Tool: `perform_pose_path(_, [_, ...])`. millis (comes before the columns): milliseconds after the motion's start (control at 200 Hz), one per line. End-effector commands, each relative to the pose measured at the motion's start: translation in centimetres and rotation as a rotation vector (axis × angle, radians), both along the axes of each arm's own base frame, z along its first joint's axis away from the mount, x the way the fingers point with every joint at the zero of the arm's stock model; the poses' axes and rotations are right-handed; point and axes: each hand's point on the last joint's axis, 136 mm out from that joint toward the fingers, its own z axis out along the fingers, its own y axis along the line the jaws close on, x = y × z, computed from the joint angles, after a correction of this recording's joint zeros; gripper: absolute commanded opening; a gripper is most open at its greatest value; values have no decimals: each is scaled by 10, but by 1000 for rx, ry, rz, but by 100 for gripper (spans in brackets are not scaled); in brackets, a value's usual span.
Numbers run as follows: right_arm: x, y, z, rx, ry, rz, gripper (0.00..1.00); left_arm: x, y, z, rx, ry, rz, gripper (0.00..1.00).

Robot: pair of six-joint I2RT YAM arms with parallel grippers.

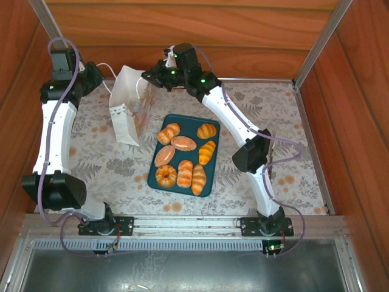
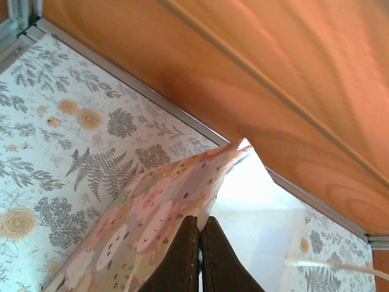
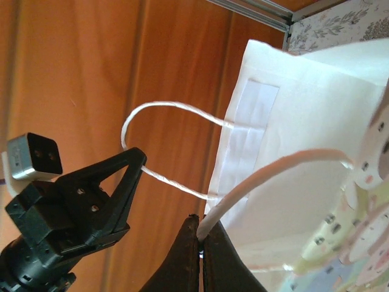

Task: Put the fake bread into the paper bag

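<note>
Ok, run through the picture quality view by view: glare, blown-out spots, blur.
Top external: even light, sharp, small glints on the fake bread. Left wrist: the paper bag has its white inside blown out, the dark jaws at the bottom edge soft. Right wrist: the near cord handle is blurred close to the lens, the wood wall behind smooth and soft.

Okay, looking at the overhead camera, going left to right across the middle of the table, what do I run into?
Left arm's white forearm → paper bag → dark teal tray holding the fake bread → right arm's black elbow.
</note>
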Motion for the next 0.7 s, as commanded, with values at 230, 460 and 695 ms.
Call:
perform_pose_path(230, [-18,-22,25,4,-36,47,0,-11,12,1,9,-23,72,0])
perform_pose_path(460, [-22,-27,24,-7,-21,57,0,-20,20,7,38,-40,111,0])
perform_pose_path(695, [-30,-31,28,-3,-9,66,0,-30,23,7,28,-44,116,0])
